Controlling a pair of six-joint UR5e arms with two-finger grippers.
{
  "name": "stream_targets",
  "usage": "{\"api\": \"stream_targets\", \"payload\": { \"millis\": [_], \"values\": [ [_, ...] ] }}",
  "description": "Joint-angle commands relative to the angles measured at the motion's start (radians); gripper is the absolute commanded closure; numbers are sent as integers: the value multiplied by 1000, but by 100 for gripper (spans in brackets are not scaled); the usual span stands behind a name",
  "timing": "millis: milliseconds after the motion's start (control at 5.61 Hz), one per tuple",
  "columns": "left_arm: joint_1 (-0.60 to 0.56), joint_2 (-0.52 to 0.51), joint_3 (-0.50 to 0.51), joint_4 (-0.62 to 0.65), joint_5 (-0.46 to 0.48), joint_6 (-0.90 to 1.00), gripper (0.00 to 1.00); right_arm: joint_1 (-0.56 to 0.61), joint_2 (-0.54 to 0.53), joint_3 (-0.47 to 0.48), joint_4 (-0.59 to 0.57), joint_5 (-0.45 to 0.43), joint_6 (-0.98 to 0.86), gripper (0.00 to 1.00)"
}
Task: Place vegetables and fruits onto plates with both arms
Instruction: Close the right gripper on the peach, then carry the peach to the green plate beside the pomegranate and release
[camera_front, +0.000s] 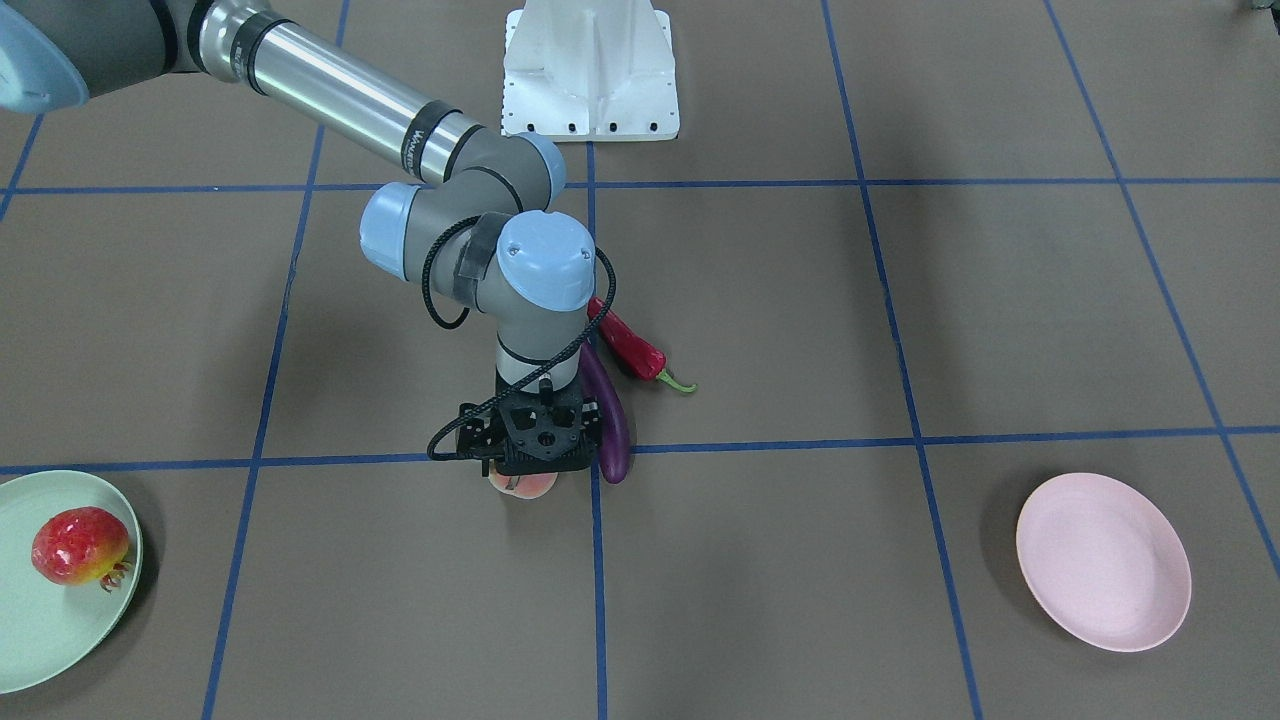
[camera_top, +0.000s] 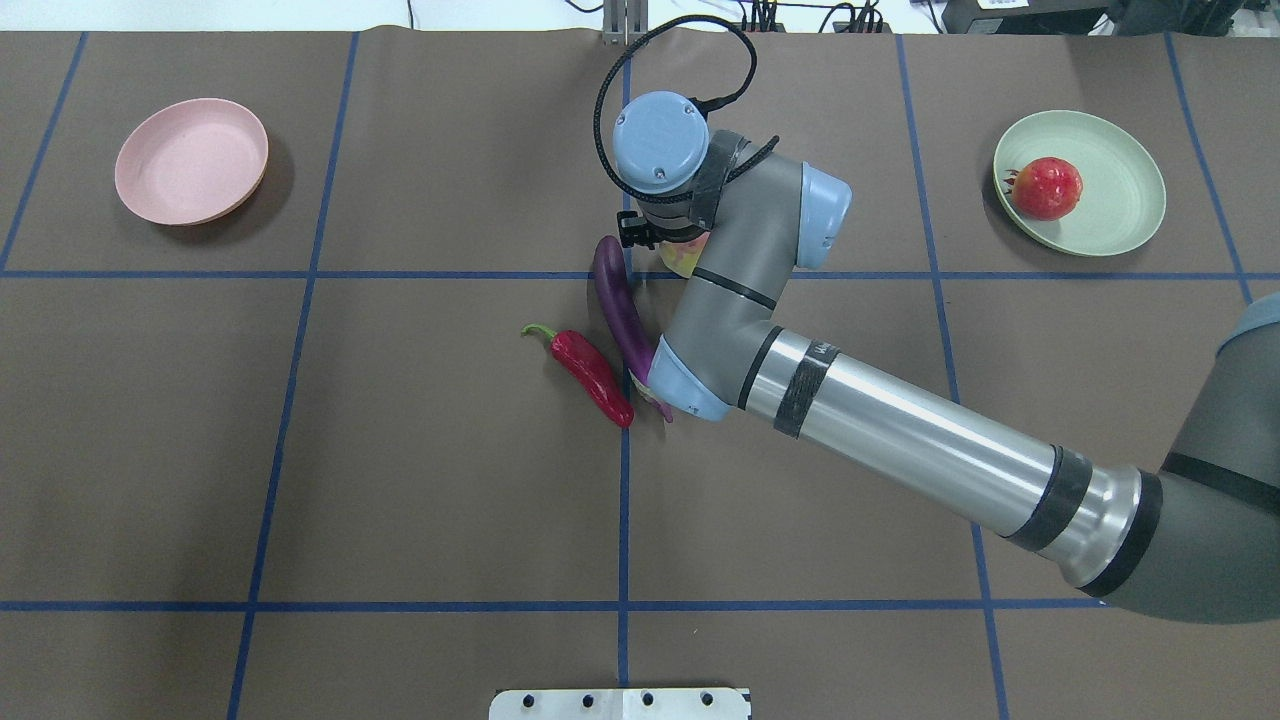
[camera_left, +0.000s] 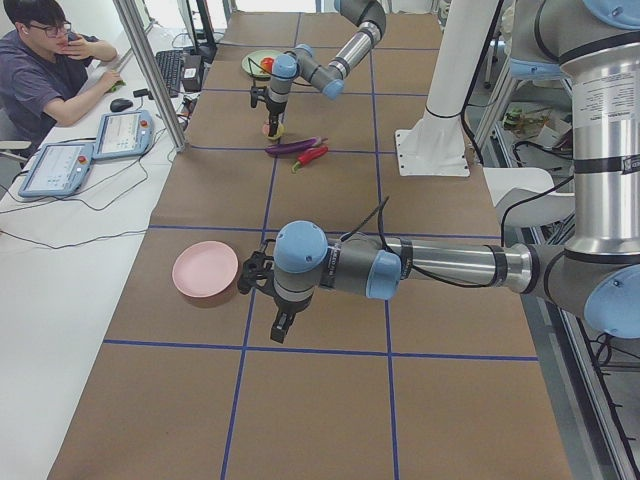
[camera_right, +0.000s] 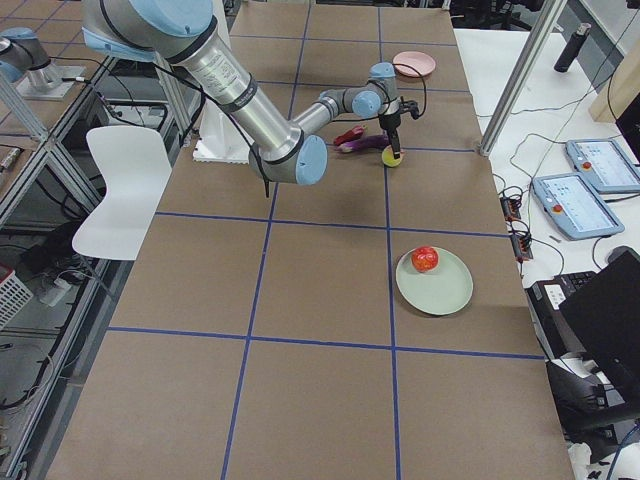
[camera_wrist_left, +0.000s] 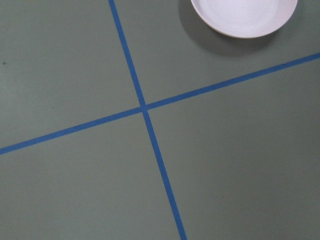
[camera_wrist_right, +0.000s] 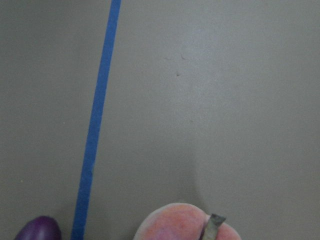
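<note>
My right gripper (camera_front: 525, 468) is down over the pale pink-green peach (camera_front: 527, 485), which rests on the table at the centre. In the right wrist view one fingertip (camera_wrist_right: 213, 224) lies against the peach (camera_wrist_right: 175, 222); the gripper is open. The purple eggplant (camera_front: 612, 420) lies right beside it, and the red chili pepper (camera_front: 632, 345) just behind. The pomegranate (camera_top: 1047, 188) sits on the mint green plate (camera_top: 1125, 205). The pink plate (camera_top: 190, 160) is empty. My left gripper (camera_left: 283, 325) hovers near the pink plate; I cannot tell whether it is open or shut.
The white base block (camera_front: 590, 70) stands at the robot's side of the table. An operator (camera_left: 50, 70) sits at a side desk with tablets. Blue tape lines cross the brown table surface.
</note>
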Motion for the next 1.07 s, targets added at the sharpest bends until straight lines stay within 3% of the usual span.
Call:
{"api": "stream_targets", "payload": {
  "millis": [0,178,357,714,892],
  "values": [
    [0,-4,4,0,0,0,0,-12,-4,-18,1,-2,-3,3],
    [0,-6,4,0,0,0,0,-5,-2,-14,4,0,-10,90],
    [0,-6,4,0,0,0,0,45,-1,32,3,24,-81,100],
    [0,-4,2,0,0,-2,0,232,-50,46,18,236,-313,100],
    [0,-6,1,0,-2,-2,0,357,-162,41,149,408,-483,100]
  ]
}}
